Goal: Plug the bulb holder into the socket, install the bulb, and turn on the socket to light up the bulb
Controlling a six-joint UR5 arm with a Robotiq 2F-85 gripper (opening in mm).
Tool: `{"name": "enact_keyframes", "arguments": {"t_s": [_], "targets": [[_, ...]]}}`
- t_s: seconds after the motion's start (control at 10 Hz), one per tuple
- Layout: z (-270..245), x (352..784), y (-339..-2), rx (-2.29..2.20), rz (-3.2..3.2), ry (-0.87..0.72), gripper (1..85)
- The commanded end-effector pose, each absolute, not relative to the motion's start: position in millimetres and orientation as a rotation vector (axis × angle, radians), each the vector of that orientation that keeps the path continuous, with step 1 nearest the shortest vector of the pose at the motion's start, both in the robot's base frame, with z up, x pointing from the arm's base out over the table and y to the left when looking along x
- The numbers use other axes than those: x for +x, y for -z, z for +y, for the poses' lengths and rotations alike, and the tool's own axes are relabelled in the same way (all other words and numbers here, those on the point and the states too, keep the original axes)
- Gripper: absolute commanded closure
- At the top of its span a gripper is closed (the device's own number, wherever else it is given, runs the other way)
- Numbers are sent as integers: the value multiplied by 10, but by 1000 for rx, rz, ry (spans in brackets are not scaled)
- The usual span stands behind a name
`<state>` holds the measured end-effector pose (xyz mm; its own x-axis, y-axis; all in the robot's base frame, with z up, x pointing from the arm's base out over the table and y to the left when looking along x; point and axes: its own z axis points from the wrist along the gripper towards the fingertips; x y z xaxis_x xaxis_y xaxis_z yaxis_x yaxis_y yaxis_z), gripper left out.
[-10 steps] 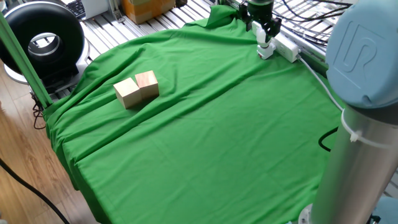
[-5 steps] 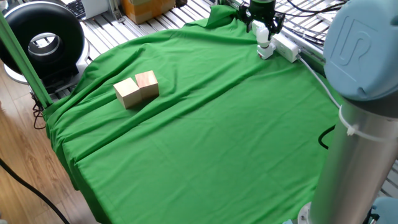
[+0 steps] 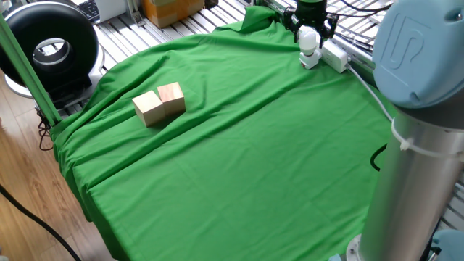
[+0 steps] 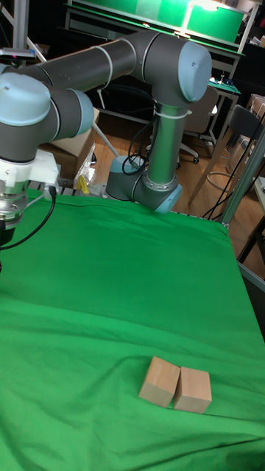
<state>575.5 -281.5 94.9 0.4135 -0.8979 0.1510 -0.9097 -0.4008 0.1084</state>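
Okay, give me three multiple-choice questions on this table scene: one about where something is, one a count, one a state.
1. Where is the pincer?
A. At the cloth's far edge, over the socket
B. Above the wooden blocks
C. Beyond the cloth's near edge

2. How many wooden blocks lie on the green cloth?
A. One
B. Two
C. Four

3. How do the blocks sit?
A. Stacked
B. Far apart
C. Side by side, touching

Answers: 1 A, the pincer hangs by the white strip; 2 B, both views show two; 3 C, no gap shows between them.
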Motion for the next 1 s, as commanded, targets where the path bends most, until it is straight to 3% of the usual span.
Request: {"name": "enact_keyframes", "arguments": {"t_s": [0.0,0.3,0.6,0.9], "targets": [[-2868,5849,-959,2542,-1540,-137,223],[-2871,5974,-957,2576,-1486,-196,237],[-2809,5980,-946,2599,-1489,-183,307],[-2835,5942,-957,2524,-1593,-187,520]]}}
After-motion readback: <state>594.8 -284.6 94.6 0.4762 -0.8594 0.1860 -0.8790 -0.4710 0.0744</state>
